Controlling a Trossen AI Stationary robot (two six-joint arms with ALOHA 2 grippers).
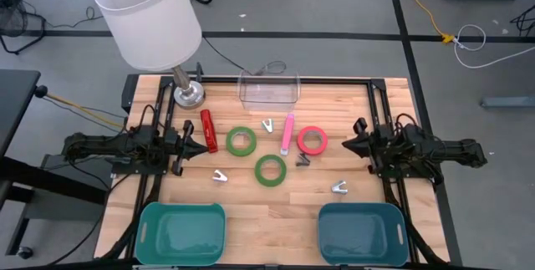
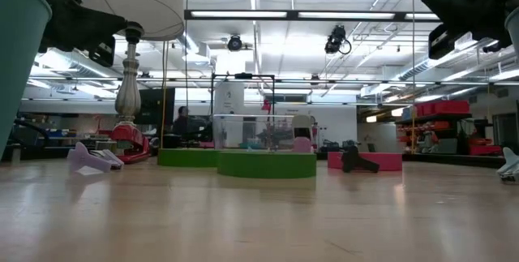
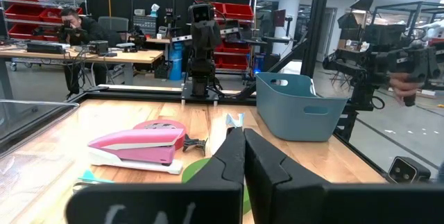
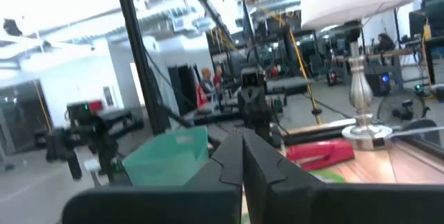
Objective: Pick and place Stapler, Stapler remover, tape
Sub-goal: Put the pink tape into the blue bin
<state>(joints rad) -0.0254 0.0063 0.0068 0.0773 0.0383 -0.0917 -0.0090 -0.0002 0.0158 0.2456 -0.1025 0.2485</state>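
Observation:
A red stapler [image 1: 208, 130] lies next to my left gripper [image 1: 196, 147], which is shut and raised above the table. A pink stapler [image 1: 287, 133] lies mid-table, between a green tape ring [image 1: 241, 141] and the red-pink ring [image 1: 313, 140]. A second green ring [image 1: 271, 170] lies flat nearer the bins. Silver staple removers lie at three spots [image 1: 220, 176] [image 1: 268, 124] [image 1: 339, 187], and a dark one [image 1: 302, 160] lies by the red-pink ring. My right gripper [image 1: 345, 145] is shut and hovers right of the red-pink ring. In the left wrist view, the pink stapler [image 3: 139, 146] lies beyond my shut gripper [image 3: 243, 156].
A clear plastic box [image 1: 269, 89] stands at the far edge, with a white-shaded lamp [image 1: 150, 19] to its left on a metal base [image 1: 189, 94]. Two teal bins [image 1: 181, 232] [image 1: 362, 232] stand at the near edge. A person sits at a desk in the room beyond [image 3: 73, 26].

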